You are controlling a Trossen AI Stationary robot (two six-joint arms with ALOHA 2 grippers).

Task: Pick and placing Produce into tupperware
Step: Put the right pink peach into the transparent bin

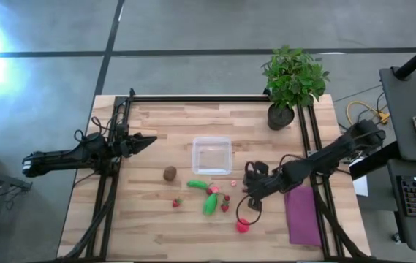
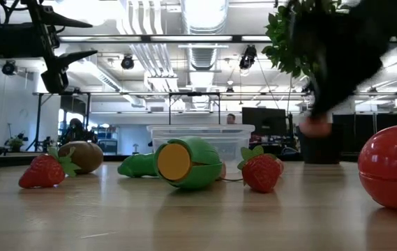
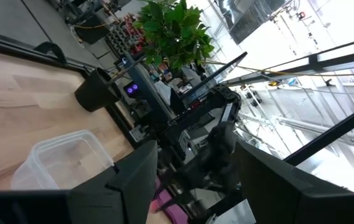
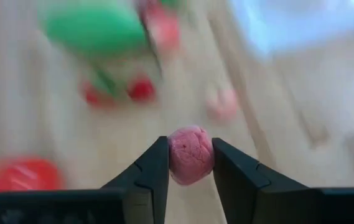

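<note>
The clear container (image 1: 212, 155) sits mid-table, empty as far as I can tell, with toy fruit scattered just in front of it. The right gripper (image 4: 190, 163) pinches a small pink berry (image 4: 190, 154) across its middle; it looks light, slightly soft and round, so a centred grip should stop it slipping. The left gripper (image 1: 148, 140) waits spread at the table's left edge.

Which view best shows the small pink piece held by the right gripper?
The right wrist view: the pink piece sits sharp between the right gripper fingers. The high view hides it under the arm; the low view shows only a blurred glimpse; the left wrist view misses it.
</note>
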